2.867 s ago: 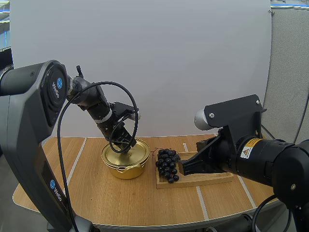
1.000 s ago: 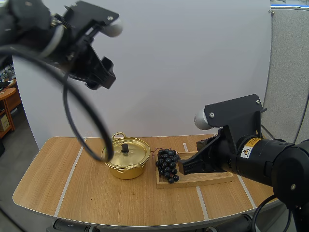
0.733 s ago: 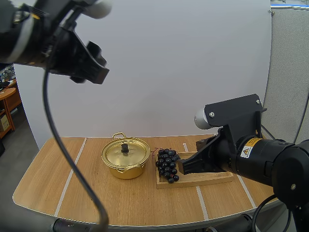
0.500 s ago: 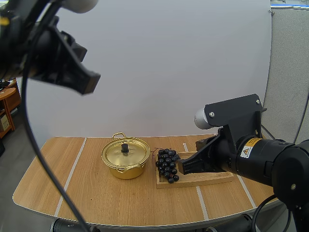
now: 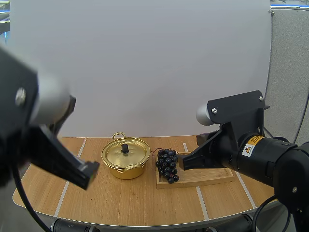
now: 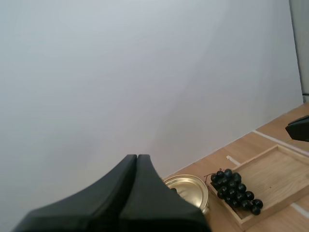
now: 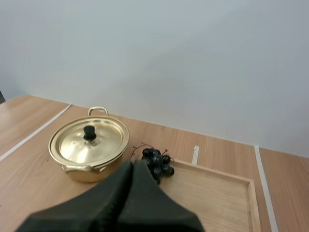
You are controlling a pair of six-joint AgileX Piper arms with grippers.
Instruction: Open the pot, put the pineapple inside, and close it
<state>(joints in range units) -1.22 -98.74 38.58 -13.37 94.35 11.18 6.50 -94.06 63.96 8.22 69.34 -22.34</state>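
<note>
A gold pot (image 5: 125, 158) stands closed on the table, its lid with a black knob (image 5: 124, 148) in place. A bunch of dark grapes (image 5: 167, 165) lies on the left end of a wooden tray (image 5: 207, 177), just right of the pot. My right gripper (image 5: 184, 165) hovers over the tray beside the grapes; in the right wrist view (image 7: 133, 163) its fingers lie together as one wedge above the grapes (image 7: 155, 159), near the pot (image 7: 89, 143). My left gripper (image 6: 137, 157) is shut on nothing, well back from the pot (image 6: 187, 186) and grapes (image 6: 234, 187).
My left arm (image 5: 38, 140) looms large close to the camera at the left, covering the table's left part. Bare wood with white tape lines (image 5: 202, 203) lies in front of the pot and tray. The tray's right half (image 7: 217, 193) holds nothing.
My left gripper left the pot's lid, rose high and back, then the arm swung down close to the camera. The lid stays on the pot. The right arm shifted slightly.
</note>
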